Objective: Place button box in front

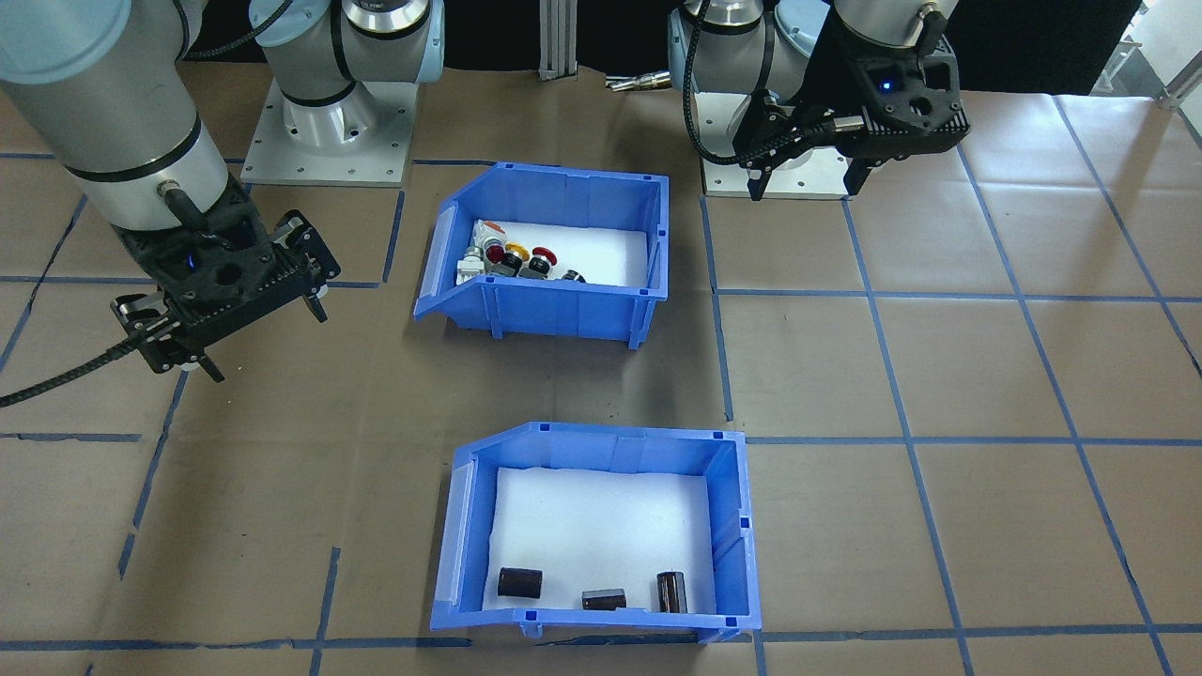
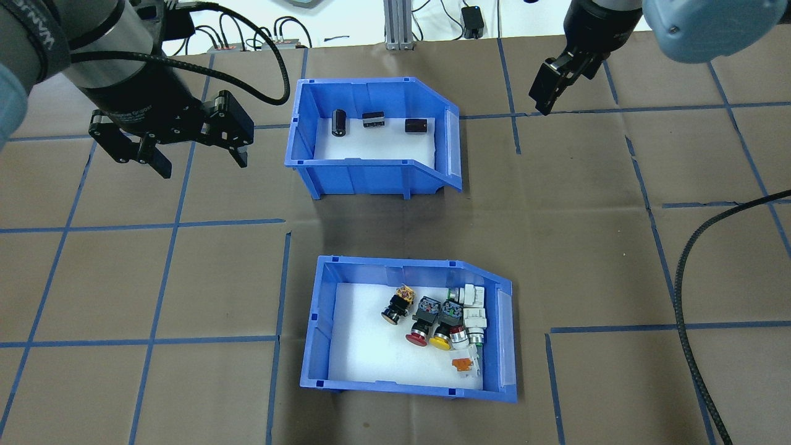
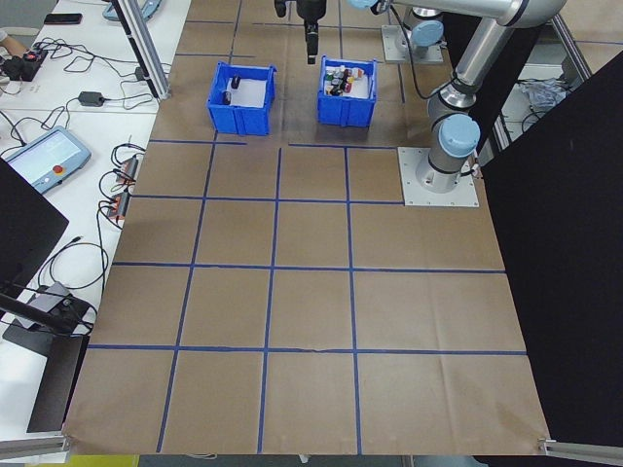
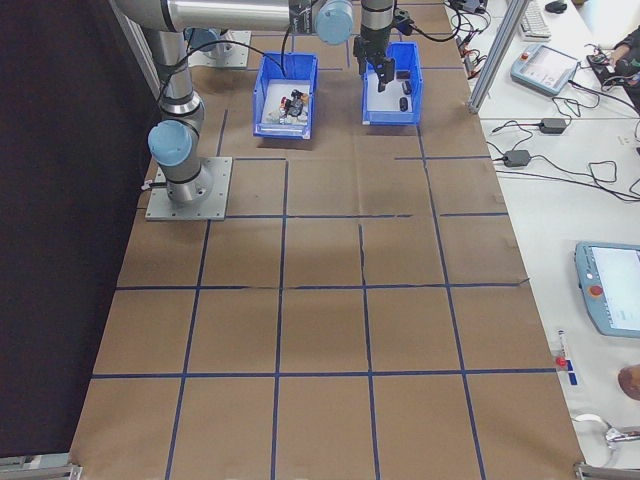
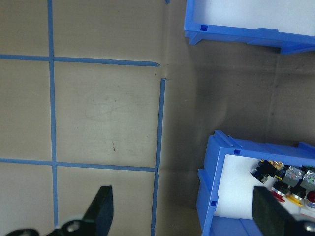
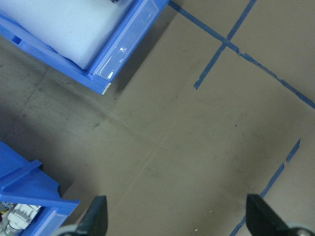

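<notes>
Button box — one; bins — two

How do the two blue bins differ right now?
The button box holds a cluster of red, yellow and white push-buttons; the other bin holds only three dark cylinders. The button box sits nearer the robot's base, the other bin farther out. Both are blue, white-lined, with a sloped cut-away side, and untouched by either tool.

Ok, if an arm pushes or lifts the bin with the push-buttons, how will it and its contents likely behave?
The button box looks like rigid moulded plastic, so it should probably slide as one piece on the paper-covered table. The push-buttons lie loose toward the sloped side, so they may shift or roll if it is tilted. That off-centre load could make a lift tip slightly.
</notes>
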Motion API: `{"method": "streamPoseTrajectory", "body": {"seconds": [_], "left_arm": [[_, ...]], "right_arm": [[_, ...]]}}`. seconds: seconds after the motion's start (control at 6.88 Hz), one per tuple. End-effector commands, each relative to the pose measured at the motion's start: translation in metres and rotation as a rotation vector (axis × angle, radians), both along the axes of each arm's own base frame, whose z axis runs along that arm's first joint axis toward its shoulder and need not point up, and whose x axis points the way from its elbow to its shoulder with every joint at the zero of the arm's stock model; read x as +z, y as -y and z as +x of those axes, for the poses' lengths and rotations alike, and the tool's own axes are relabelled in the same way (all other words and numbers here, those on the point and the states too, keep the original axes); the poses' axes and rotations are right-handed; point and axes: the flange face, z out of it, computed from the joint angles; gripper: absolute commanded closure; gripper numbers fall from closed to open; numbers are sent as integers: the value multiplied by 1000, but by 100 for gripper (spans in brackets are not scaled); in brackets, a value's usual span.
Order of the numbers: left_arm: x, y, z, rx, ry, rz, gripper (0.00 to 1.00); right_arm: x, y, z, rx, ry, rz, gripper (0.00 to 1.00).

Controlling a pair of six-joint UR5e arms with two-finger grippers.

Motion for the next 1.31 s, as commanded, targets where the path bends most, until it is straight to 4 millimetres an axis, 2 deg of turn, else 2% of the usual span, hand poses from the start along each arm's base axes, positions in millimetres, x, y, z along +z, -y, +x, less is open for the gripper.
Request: {"method": "streamPoseTrajectory", "body": {"seconds": [0.0, 0.29, 0.44, 0.58, 0.87, 1.02, 1.16], "left_arm": [[0, -2, 1, 135, -1, -7, 0], [-5, -11, 1, 184, 2, 8, 0], [-6, -26, 1, 327, 7, 15, 0], [-8, -54, 1, 504, 9, 33, 0], [-36, -128, -1, 894, 6, 59, 0], [-66, -165, -6, 1088, -14, 107, 0], [-85, -199, -11, 1207, -59, 146, 1]], "right_arm": [[-9, 18, 29, 195, -13, 3, 0], [-25, 28, 80, 356, -20, 16, 0], [-34, 36, 109, 407, -21, 20, 0], [-46, 42, 142, 459, -25, 18, 0], [-75, 47, 215, 558, -36, 30, 0], [-87, 42, 246, 603, -39, 38, 0], [-102, 29, 276, 649, -42, 55, 0]]}}
